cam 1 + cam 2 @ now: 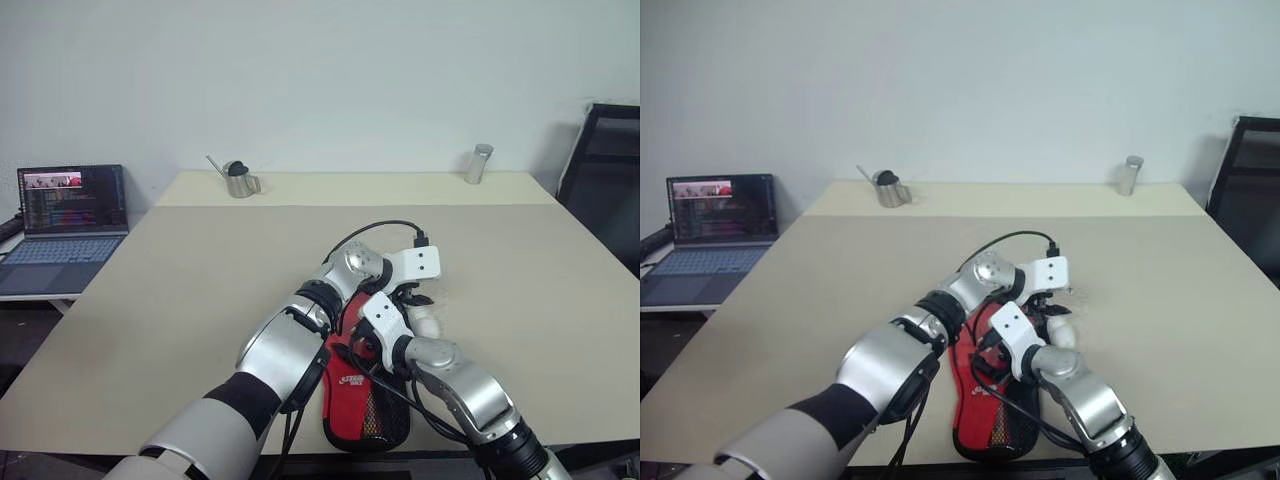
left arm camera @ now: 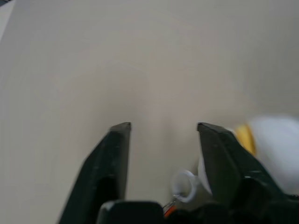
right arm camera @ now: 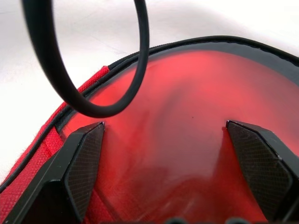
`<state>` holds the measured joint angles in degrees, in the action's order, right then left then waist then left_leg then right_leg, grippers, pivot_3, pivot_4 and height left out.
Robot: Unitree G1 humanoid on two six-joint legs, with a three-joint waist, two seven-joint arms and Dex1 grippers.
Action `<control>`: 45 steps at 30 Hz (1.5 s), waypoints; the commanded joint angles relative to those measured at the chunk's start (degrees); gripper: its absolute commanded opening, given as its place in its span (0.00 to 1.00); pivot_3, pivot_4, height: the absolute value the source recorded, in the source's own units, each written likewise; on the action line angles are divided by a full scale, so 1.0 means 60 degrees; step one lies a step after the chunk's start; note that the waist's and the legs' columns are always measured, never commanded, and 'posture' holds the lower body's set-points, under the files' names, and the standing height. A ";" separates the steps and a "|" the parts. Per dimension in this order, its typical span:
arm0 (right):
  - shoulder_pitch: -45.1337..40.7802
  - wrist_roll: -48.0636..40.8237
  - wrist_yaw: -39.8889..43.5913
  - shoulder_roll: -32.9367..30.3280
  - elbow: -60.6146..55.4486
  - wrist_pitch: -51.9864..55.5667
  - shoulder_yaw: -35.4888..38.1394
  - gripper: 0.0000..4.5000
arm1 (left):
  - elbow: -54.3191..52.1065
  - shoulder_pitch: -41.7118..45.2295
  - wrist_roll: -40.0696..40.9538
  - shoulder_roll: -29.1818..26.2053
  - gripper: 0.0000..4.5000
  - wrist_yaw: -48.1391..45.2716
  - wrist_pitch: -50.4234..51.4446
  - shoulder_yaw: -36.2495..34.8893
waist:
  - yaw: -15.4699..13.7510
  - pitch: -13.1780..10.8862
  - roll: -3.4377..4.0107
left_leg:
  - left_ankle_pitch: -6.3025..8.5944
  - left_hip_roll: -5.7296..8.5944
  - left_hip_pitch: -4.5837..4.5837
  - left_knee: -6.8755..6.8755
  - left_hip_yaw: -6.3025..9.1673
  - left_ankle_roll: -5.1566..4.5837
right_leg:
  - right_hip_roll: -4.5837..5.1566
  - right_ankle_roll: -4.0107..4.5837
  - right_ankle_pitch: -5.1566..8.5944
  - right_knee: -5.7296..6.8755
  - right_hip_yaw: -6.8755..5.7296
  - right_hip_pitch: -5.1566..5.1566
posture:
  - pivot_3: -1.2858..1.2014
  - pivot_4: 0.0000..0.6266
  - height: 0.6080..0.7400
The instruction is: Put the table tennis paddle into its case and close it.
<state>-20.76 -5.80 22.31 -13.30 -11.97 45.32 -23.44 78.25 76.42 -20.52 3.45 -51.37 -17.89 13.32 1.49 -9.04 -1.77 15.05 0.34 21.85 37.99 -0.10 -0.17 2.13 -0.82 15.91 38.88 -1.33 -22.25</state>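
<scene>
A: Item one, far left?
B: Laptop, lid up, screen lit, on a low surface beside the table.

A: On the table's far edge?
B: Small metal pitcher toward the left; a metal cylinder toward the right. Both upright, well apart from the arms.

A: The case?
B: The case lies flat near the table's near edge, about centre, red side up with black mesh pocket and white logo showing. Its wide end points away from the robot, under the two wrists.

A: Left claw?
B: Left claw reaches across from the left, above the case's far end. In its wrist view the two black fingers stand apart with bare table between them, clamped on nothing. A small white ring sits low between the fingers, and a white and yellow rounded thing lies just beside one finger; what it is I cannot tell.

A: Right claw?
B: Right claw, fingers spread wide. Red surface, edged in black trim, spans the whole gap between the pads; whether that is paddle rubber or case lining I cannot tell. A black cord loop hangs in front of it.

A: Far right?
B: Black chair beyond the table's corner.
</scene>
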 commanded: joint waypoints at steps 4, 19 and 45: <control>0.0271 0.0352 -0.0002 -0.0265 0.1168 0.0453 -0.0191 1.00 | -0.0418 0.0499 0.0309 -0.1080 0.99 0.1758 0.0044 -0.0476 | 0.0027 0.0000 0.0000 | 0.0000 -0.0004 -0.0003 0.0000 0.0000 0.0000 | 0.0009 -0.0002 -0.0001 0.0002 0.0004 -0.0001 | 0.52 0.24 1.00; 0.0209 -0.0303 0.0317 -0.0315 -0.0798 0.1569 0.0493 1.00 | -0.1789 -0.0976 0.2858 -0.3952 0.99 -0.0872 0.0440 -0.2518 | 0.0027 -0.0003 0.0003 | 0.0001 -0.0009 0.0003 -0.0011 0.0002 0.0004 | 0.0017 0.0016 -0.0007 -0.0001 -0.0001 -0.0009 | 0.52 0.24 1.00; -0.0472 -0.3253 0.2669 -0.5670 -0.4476 0.4227 0.4214 1.00 | -0.7881 -0.4910 0.4244 -0.3589 0.99 -0.3739 0.4157 -0.0349 | -0.0028 -0.0110 -0.0041 | 0.0000 -0.0002 0.0184 0.0000 0.0008 0.0000 | 0.0024 0.0056 -0.0026 -0.0006 -0.0002 -0.0167 | 0.52 0.24 1.00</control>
<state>-23.64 -25.42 37.00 -46.14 -38.09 74.11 2.18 32.60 46.28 4.36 -18.35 -72.35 7.03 9.94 1.32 -9.71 -2.01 15.05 0.33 22.94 38.00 -0.06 -0.17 2.28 -0.49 15.76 38.86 -1.33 -23.26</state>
